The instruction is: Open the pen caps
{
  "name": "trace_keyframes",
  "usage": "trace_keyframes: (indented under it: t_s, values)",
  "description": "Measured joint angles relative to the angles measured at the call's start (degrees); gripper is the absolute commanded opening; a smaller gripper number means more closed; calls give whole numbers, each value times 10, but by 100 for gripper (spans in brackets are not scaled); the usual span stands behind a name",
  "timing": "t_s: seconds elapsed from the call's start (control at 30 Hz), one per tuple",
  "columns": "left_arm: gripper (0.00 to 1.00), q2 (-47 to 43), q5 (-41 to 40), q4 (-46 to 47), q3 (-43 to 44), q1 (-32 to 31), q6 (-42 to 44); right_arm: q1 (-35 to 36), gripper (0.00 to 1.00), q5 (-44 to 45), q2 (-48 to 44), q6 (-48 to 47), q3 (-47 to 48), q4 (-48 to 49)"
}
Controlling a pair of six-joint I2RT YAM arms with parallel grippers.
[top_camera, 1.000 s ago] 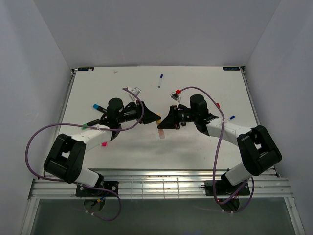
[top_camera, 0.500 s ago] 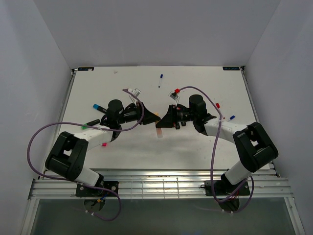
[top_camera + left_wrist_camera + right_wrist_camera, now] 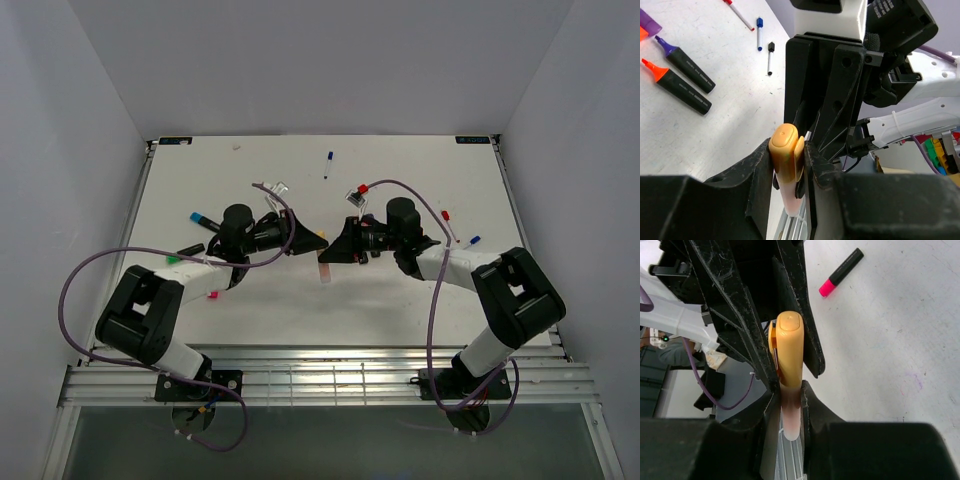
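Note:
One pen with an orange cap (image 3: 785, 150) and a pale pink barrel (image 3: 790, 412) hangs between both grippers above the table's middle. My left gripper (image 3: 788, 152) is shut on the orange cap, with a finger pressed to each side. The right gripper (image 3: 790, 402) is shut on the pale barrel just below the cap (image 3: 789, 350). From above, the two grippers meet tip to tip, left (image 3: 316, 240) and right (image 3: 332, 252), and the barrel (image 3: 326, 270) sticks out beneath them.
Two uncapped black highlighters, purple-tipped (image 3: 686, 58) and orange-tipped (image 3: 679, 86), lie beneath the right gripper. A pink-tipped marker (image 3: 841, 272) lies nearby. A blue pen (image 3: 326, 164) lies at the back, a teal marker (image 3: 200, 217) on the left, and small red (image 3: 445, 215) and blue (image 3: 473, 241) pieces on the right.
My left gripper's fingers have closed in onto the orange cap. Both arms have shifted only slightly; the right gripper's hold on the barrel is unchanged.

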Motion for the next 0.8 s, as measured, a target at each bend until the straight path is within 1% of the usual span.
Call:
trace_keyframes:
  t_s: [0.13, 0.3, 0.37, 0.47, 0.57, 0.63, 0.67, 0.77, 0.8]
  values:
    - [0, 10, -12, -19, -1, 1, -11, 14, 8, 42, -4, -16, -24, 2]
    - [0, 19, -13, -45, -1, 3, -24, 45, 8, 132, -27, -14, -73, 35]
    - [0, 30, -12, -47, 0, 5, -32, 54, 8, 167, -34, -18, -80, 26]
    - [0, 45, -8, -45, 4, 9, -41, 61, 8, 194, -42, -29, -81, 4]
    - [0, 47, 3, -31, 5, 14, -49, 62, 8, 195, -49, -34, -76, -7]
    - [0, 48, 25, -10, 4, 23, -60, 62, 8, 187, -49, -24, -78, 16]
    - [0, 48, 38, 2, 4, 28, -68, 62, 8, 183, -49, -14, -82, 33]
    - [0, 55, 88, 78, -9, 43, -110, 62, 8, 169, -47, 41, -118, 140]
    - [0, 63, 83, 112, -13, 49, -130, 62, 8, 139, -43, 59, -131, 165]
